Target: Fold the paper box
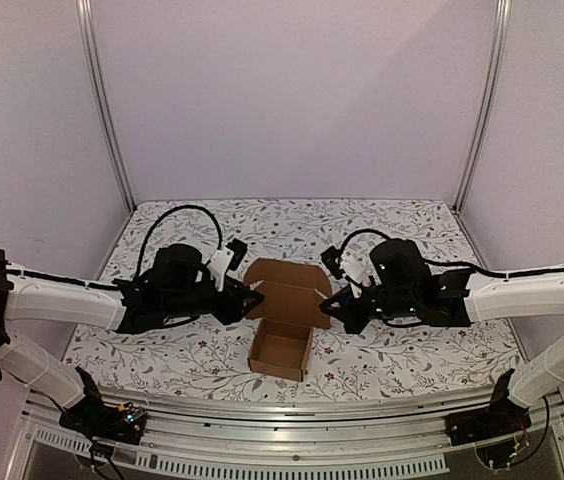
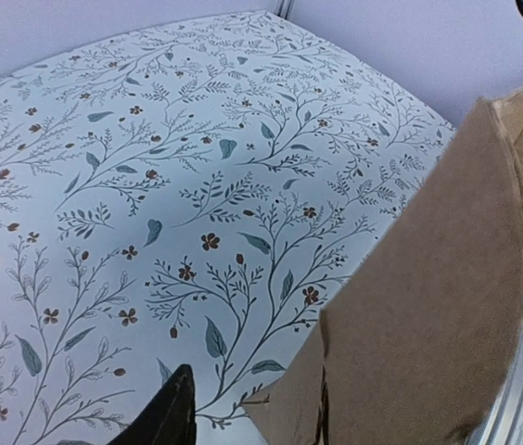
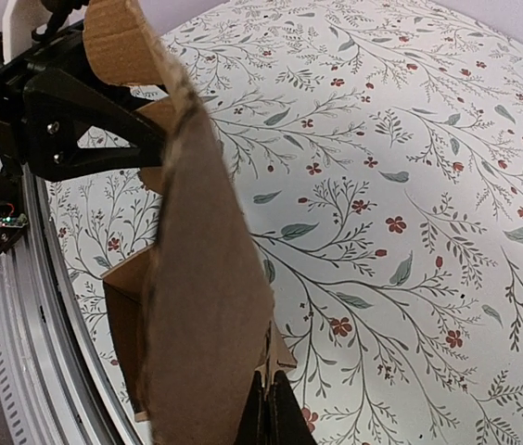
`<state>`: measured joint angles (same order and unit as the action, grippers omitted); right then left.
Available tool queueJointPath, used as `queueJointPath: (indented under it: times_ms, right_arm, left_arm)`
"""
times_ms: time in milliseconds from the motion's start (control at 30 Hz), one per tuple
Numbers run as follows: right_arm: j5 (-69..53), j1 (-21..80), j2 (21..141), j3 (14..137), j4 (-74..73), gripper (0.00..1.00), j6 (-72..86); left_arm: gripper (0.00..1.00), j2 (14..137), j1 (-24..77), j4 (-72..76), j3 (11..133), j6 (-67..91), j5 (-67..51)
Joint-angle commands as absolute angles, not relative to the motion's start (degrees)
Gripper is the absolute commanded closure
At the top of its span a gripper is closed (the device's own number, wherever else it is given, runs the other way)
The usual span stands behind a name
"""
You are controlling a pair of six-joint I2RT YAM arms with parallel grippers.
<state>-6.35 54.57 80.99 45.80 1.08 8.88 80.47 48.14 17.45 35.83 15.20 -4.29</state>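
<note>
Paper box (image 1: 280, 350) pinched in right gripper (image 1: 328, 306), left gripper (image 1: 255, 298) jaws half-open

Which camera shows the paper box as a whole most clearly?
Top external: the entire paper box shows, open tray near, lid and flaps behind. Left wrist catches only one brown panel close up; right wrist a panel nearly edge-on, hiding most of the tray.

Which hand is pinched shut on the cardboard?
The right hand, fingers together on an edge of the paper box; the left hand shows one finger apart from the cardboard.
</note>
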Motion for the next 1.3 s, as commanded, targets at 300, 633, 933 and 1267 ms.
queueJointPath:
  times_ms: [300,633,933,1267]
  right_arm:
    - [-2.86,54.20,82.05,47.56,0.35,1.00,7.65]
    - [6.38,54.22,84.09,49.56,3.43,1.00,10.42]
    - [13.22,56.42,86.89,50.25,9.07,1.00,15.20]
    - [24.75,59.68,89.52,51.28,12.93,1.00,21.55]
  left_arm:
    - [0.98,77.55,47.37,16.09,35.44,15.05,-5.28]
    - [1.00,79.69,47.37,16.26,38.04,15.01,-6.40]
    - [1.00,84.10,47.46,18.18,41.80,16.51,-6.21]
    - [1.00,88.33,48.13,19.42,45.70,19.68,-0.79]
